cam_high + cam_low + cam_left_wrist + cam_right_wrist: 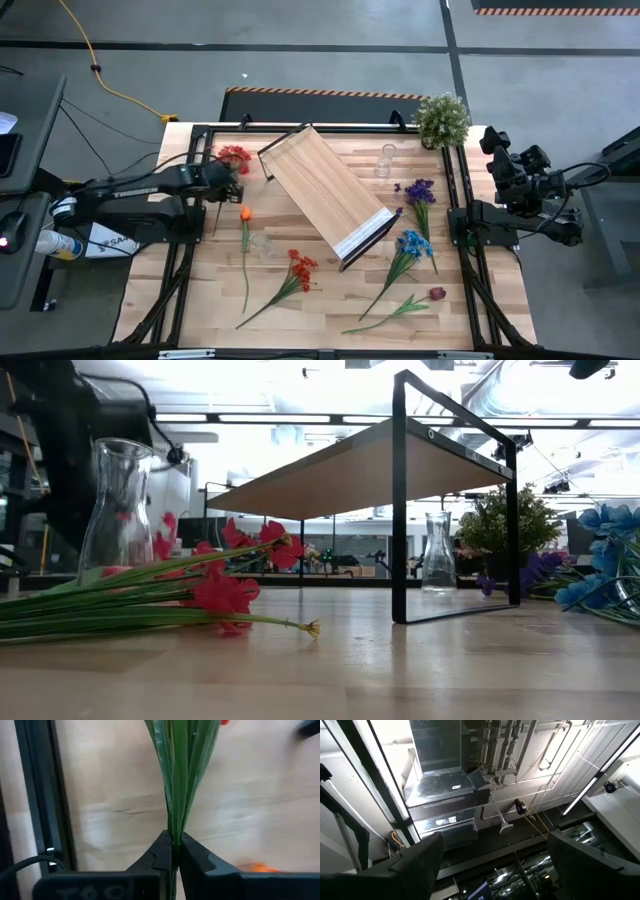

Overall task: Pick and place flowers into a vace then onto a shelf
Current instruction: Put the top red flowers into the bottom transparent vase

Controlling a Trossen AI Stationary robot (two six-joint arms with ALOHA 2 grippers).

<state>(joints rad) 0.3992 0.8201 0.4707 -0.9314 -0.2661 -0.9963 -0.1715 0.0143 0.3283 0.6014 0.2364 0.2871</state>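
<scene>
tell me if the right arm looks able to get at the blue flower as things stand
Probably yes. The blue flower lies flat on the right side of the table, clear of the shelf, with nothing over it. The right gripper is parked off the table's right edge, jaws open and empty.

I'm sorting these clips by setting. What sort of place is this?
Likely an industrial lab or workshop, not a home: a bare concrete floor with hazard-striped tape, exposed ceiling ducts, and a wooden work table fenced by a black frame with two robot arms.
</scene>
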